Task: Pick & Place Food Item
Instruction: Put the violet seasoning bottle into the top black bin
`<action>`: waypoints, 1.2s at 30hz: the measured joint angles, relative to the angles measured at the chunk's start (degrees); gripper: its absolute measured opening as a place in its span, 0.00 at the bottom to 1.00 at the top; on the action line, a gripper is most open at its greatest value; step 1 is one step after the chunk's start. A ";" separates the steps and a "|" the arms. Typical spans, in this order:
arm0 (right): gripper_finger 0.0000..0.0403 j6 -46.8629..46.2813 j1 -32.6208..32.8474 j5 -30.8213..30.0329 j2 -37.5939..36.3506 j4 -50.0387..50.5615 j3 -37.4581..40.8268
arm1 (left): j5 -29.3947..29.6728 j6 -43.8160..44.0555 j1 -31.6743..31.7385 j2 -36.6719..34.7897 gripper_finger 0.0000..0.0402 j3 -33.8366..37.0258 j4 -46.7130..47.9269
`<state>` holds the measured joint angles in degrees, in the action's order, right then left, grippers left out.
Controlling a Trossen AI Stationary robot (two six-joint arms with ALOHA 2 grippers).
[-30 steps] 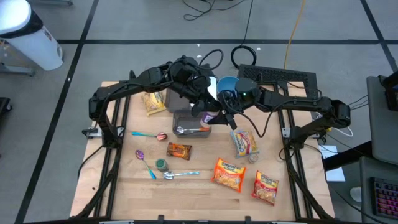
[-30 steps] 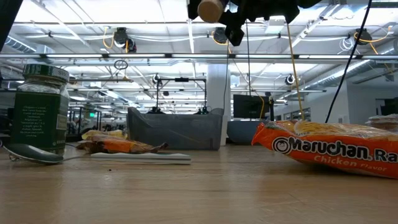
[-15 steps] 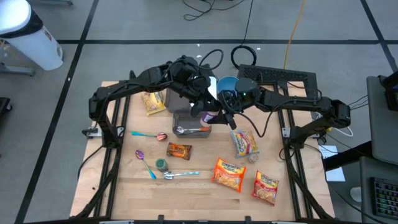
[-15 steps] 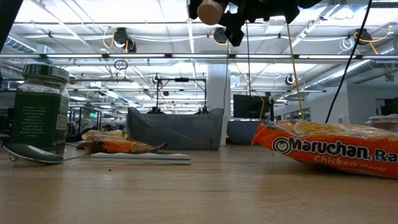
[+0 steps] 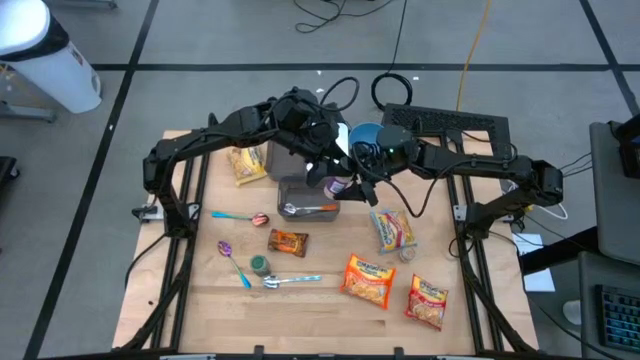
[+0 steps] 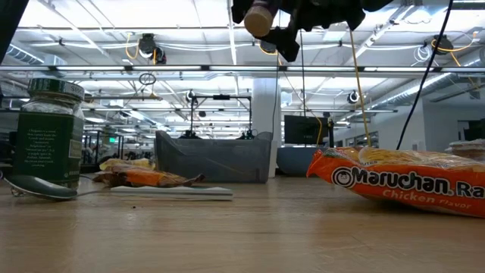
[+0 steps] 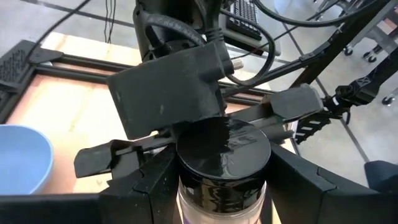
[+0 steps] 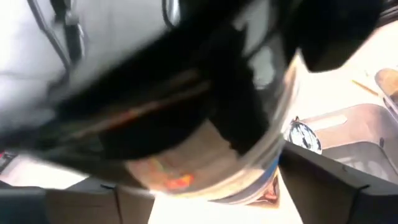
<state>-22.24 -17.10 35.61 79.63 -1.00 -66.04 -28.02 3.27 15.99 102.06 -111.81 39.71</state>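
Both of my tools meet at one thing: a clear glass jar with a glossy black lid (image 7: 222, 163), held in the air above the grey rectangular bin (image 5: 306, 196) at the back of the wooden surface (image 5: 310, 300). My left tool (image 5: 322, 165) grips the jar's lid end from the bin's left, its fingers (image 7: 149, 177) on either side of the lid. My right tool (image 5: 358, 180) reaches in from the bin's right and is opening at the jar body. The jar's long axis runs between the two tools, so neither is nearer; the move turns on who lets go. Compared with a second ago, the jar's tan end (image 6: 258, 19) sits slightly lower and further right in the low view.
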 joint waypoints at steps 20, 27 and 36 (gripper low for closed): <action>0.83 4.42 -7.23 0.13 -3.98 7.80 0.07 | 0.19 -1.93 7.02 -5.41 0.52 0.00 2.27; 0.83 8.83 -8.07 -8.05 -4.97 13.89 -0.02 | 0.69 -2.10 12.96 -8.97 0.52 0.00 4.76; 0.83 10.46 -7.94 -13.93 -5.36 14.22 2.88 | 1.21 -2.82 20.58 -11.86 0.52 -0.04 8.50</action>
<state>-11.78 -25.04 21.67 74.28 13.23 -63.16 -26.81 0.46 36.56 90.20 -111.85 48.21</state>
